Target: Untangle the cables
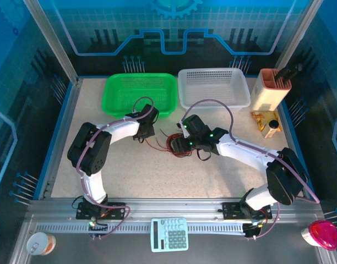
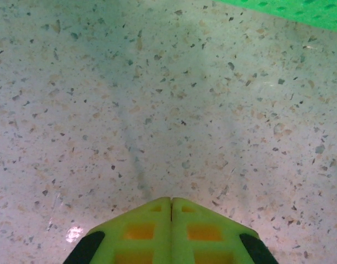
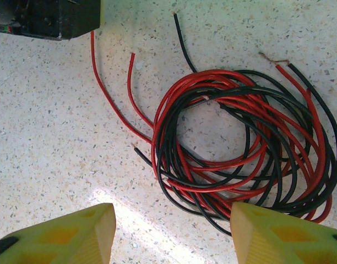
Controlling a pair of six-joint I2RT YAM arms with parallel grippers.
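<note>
**Wires all in one knotty ring, job hardly begun**

The cables [image 1: 171, 149] [image 3: 240, 148] lie on the speckled table [image 1: 130, 176] [image 2: 157, 110]. They are just in front of the green basket [image 1: 110, 104] [image 2: 300, 8], near its right corner. Red and black wires loop round and round each other in one messy ring. A few loose ends, red and black, poke out of it.

The left gripper [image 1: 143, 135] [image 2: 171, 201] sits close in front of the basket. Its two yellow-green fingers are pressed tight together. Its own camera shows no wire between them, just bare table ahead. One long red end runs up toward it, but I cannot tell if that end is pinched.

The right gripper [image 1: 180, 143] [image 3: 168, 220] hangs over the ring, a bit farther from the basket than the left one. Its fingers stand apart and hold nothing.

So I think very little is done. No wire has been pulled free and laid by itself. Each wire has yet to be drawn out of the ring, one by one, until none cross
</note>
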